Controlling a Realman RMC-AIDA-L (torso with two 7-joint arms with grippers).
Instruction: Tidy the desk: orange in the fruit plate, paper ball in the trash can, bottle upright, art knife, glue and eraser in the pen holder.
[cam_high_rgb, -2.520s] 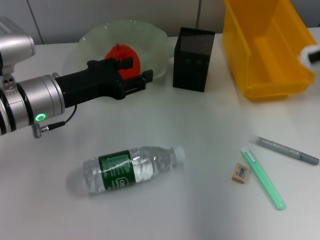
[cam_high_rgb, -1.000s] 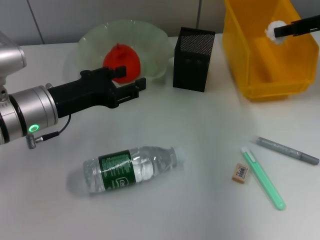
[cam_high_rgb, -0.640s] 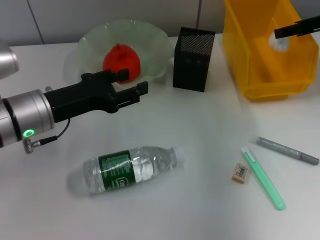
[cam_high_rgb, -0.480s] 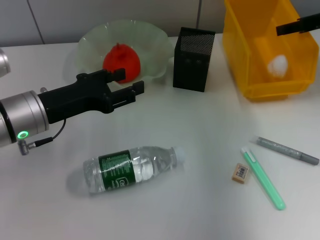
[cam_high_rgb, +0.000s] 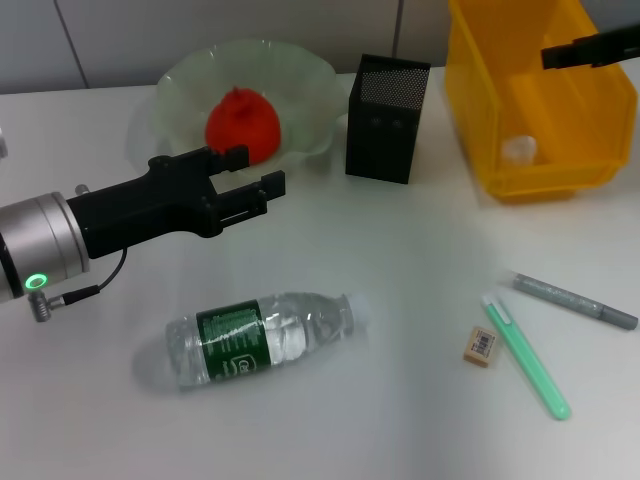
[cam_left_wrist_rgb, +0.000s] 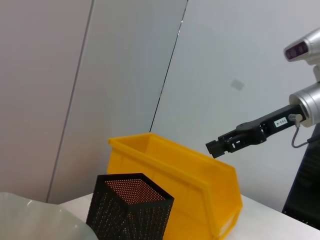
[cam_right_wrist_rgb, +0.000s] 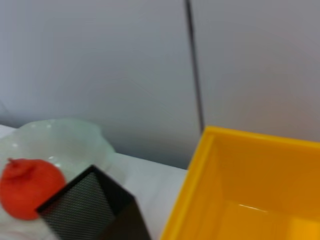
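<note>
So here's what you've got: the bottle (cam_high_rgb: 260, 338) is lying flat on the desk (cam_high_rgb: 400, 260), long axis running roughly left to right with the white cap end pointing toward the robot's right and tipped slightly away from it; it's clear ribbed plastic with a dark green label round the middle. The orange (cam_high_rgb: 242, 124) sits in the fruit plate (cam_high_rgb: 300, 80), a translucent pale green bowl with a wavy rim, nub pointing up. The paper ball (cam_high_rgb: 518, 149) is down inside the trash can (cam_high_rgb: 545, 175), the glossy yellow bin with sloped walls. Your left gripper (cam_high_rgb: 262, 181) hangs over the desk just in front of the fruit plate, its two black fingers spread apart with nothing between them. Your right gripper (cam_high_rgb: 562, 54) is up over the trash can, and I honestly can't tell how its claw is set. The pen holder (cam_high_rgb: 386, 118), a square black mesh box, stands upright between plate and bin. On the right side of the desk the small tan eraser (cam_high_rgb: 481, 346) with its barcode sleeve lies just beside a slim mint-green stick (cam_high_rgb: 527, 354), and a grey speckled pen-shaped thing (cam_high_rgb: 574, 301) lies near them, both slanting away to the left.
</note>
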